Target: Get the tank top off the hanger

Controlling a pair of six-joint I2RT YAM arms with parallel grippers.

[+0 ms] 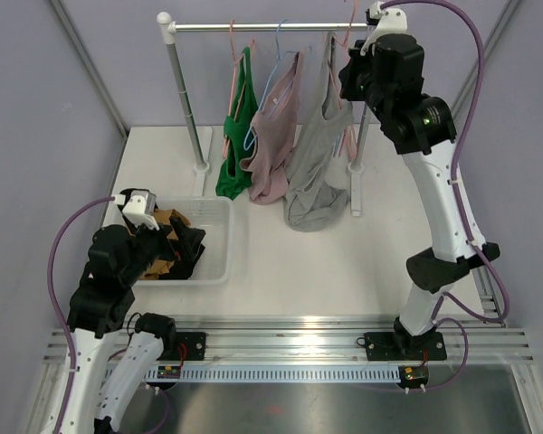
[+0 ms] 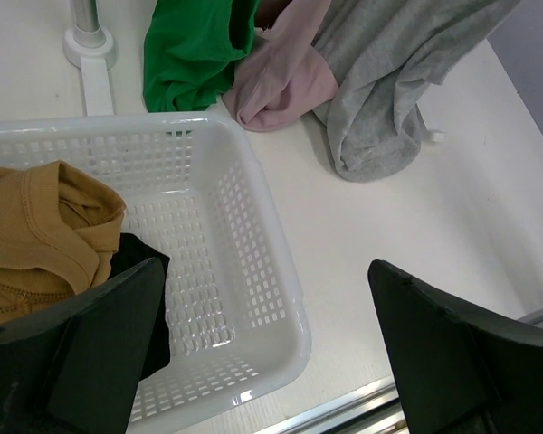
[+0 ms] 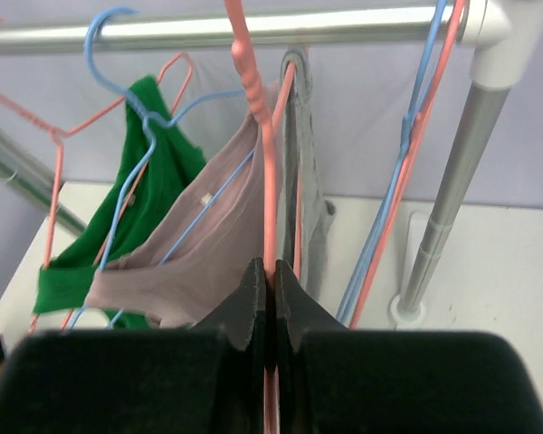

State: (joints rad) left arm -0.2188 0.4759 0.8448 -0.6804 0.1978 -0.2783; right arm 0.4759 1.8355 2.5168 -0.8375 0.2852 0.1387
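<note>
While my right claw [image 3: 270, 291] is shut tight on the thin pink wire hanger [image 3: 251, 81], the grey tank top [image 3: 300, 154] hangs right beside it under the silver rail [image 3: 253, 30]. I think I now have the hanger, with its hook already lifted above the rail. My left claw [image 2: 267, 276] is wide open.

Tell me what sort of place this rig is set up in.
Probably a lab test cell staged as a laundry corner: a clothes rail hung with tank tops on wire hangers, a white laundry basket, and an aluminium mounting rail in front.
</note>
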